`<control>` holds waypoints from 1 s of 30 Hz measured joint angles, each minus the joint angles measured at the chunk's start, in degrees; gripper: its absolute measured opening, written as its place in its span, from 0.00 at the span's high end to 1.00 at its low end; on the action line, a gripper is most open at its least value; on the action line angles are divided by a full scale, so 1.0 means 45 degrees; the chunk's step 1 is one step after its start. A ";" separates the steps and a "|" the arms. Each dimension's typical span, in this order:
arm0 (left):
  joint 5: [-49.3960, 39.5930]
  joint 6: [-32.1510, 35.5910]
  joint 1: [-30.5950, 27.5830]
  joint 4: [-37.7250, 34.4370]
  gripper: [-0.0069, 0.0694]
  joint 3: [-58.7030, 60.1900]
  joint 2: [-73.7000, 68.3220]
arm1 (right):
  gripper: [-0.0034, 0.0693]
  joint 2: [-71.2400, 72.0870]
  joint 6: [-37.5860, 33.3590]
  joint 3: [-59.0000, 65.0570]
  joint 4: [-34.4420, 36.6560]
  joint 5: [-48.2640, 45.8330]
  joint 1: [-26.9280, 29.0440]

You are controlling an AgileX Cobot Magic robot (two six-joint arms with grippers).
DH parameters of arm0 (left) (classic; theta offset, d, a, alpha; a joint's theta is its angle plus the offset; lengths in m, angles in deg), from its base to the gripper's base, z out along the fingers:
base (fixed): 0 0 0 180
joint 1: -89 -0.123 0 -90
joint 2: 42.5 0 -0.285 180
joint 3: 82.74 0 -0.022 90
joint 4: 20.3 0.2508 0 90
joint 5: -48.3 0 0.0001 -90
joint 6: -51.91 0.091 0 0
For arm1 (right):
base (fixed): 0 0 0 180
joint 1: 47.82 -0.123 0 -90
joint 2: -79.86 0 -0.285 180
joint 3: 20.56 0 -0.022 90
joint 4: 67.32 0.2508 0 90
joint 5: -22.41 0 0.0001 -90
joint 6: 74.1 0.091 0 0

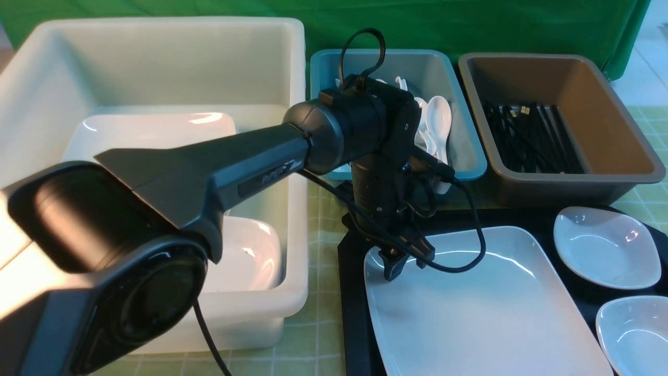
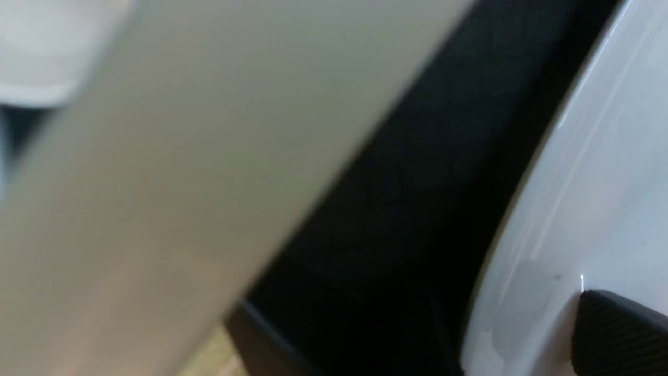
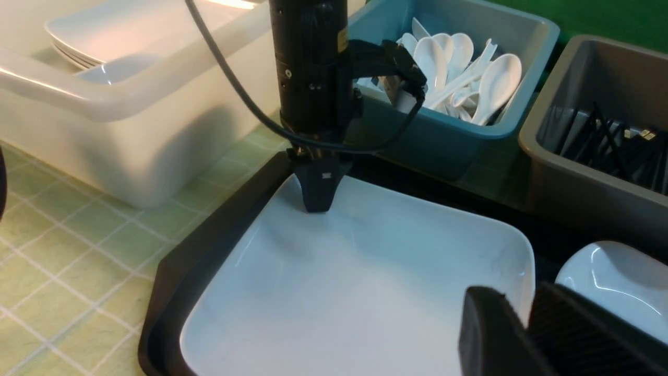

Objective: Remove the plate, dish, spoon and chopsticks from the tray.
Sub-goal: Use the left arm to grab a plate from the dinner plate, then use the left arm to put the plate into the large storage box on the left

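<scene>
- On the black tray [image 1: 355,313], at the right of the front view, the large white plate [image 1: 485,313] lies flat, filling the tray's left part.
- Two small white dishes [image 1: 608,248] [image 1: 636,334] rest on the same tray, just beside the plate's right edge.
- The left gripper [image 1: 406,263] points straight down at the plate's far-left corner. Its jaws stand apart and grasp nothing.
- In the left wrist view, one ribbed finger [image 2: 616,334] shows over the plate's white inner surface, close to the rim. Contact cannot be told.
- The right gripper [image 3: 522,308] shows only in its own wrist view, above the plate's near right part. Its fingers sit close together with a thin slit between them and nothing seen in it. Whether they are fully closed cannot be told.
- Behind the tray, the teal bin [image 1: 469,156] holds a heap of white spoons [image 1: 439,122].
- Beside it, the brown bin [image 1: 574,183] holds black chopsticks [image 1: 527,138] with gold bands.
- To the left, on the green checked cloth [image 1: 313,334], the white tub [image 1: 297,156] contains stacked white plates [image 1: 156,128].
</scene>
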 joint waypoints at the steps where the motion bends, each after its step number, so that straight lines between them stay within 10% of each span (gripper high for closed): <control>1: -0.0021 0.0034 0.0000 -0.0113 0.44 0.0000 -0.0044 | 0.79 0.0000 0.0000 0.0000 0.0000 0.0000 0.0000; 13: -0.0624 -0.0361 -0.0320 -0.1139 0.73 -0.0124 -0.0123 | 0.78 0.0000 -0.0010 0.0000 0.0000 0.0010 0.0000; 30: -0.0743 -0.1045 -0.1026 -0.3733 0.87 -0.0085 0.1443 | 0.78 0.0000 0.0003 0.0000 0.0000 0.0024 0.0000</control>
